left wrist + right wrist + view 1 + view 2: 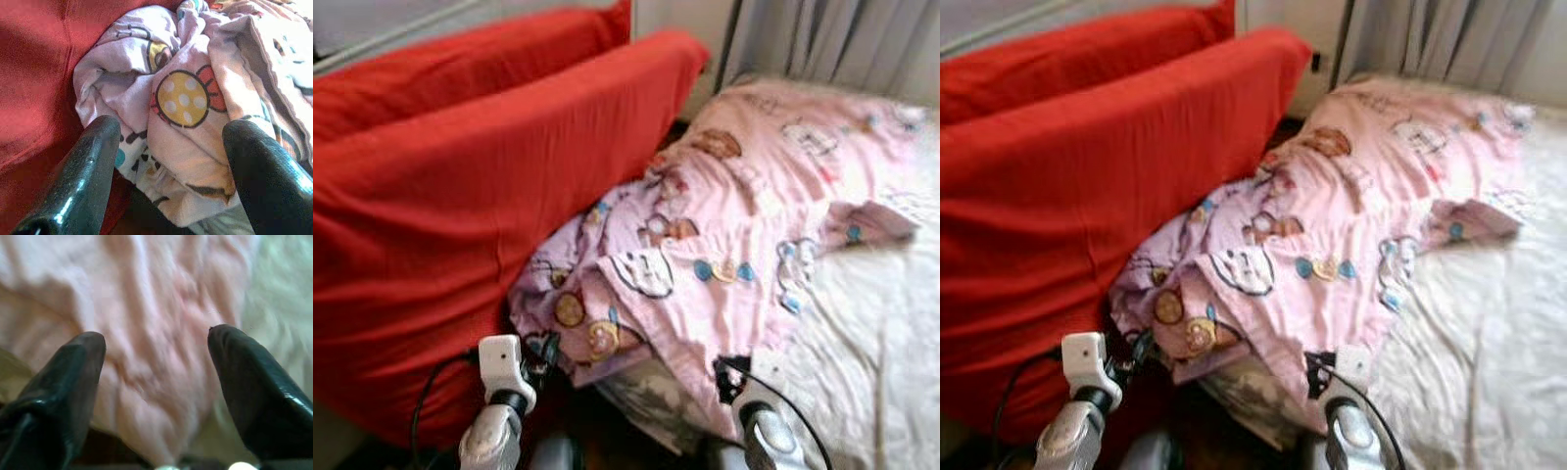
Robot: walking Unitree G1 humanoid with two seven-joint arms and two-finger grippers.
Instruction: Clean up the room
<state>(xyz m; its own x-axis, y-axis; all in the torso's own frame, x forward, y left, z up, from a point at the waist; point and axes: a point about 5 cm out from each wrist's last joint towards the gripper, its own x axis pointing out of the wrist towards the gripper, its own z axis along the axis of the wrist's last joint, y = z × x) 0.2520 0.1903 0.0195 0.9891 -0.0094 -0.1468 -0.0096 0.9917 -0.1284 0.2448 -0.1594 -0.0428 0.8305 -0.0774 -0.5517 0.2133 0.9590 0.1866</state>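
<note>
A pink blanket [705,225] printed with cartoon patches lies crumpled across the bed, its bunched lower corner hanging at the near-left edge. My left gripper [168,147] is open, with its fingers [83,171] on either side of that bunched corner beside the red cushion. My right gripper [156,352] is open too, held just over the blanket's pink folds near the front edge of the bed. Both silver wrists [494,431] rise from the bottom of the eye views.
A large red cushion [460,206] leans against the bed's left side, a second red one [460,59] behind it. A white bedsheet [881,333] covers the right part of the bed. Grey curtains [822,39] hang at the back.
</note>
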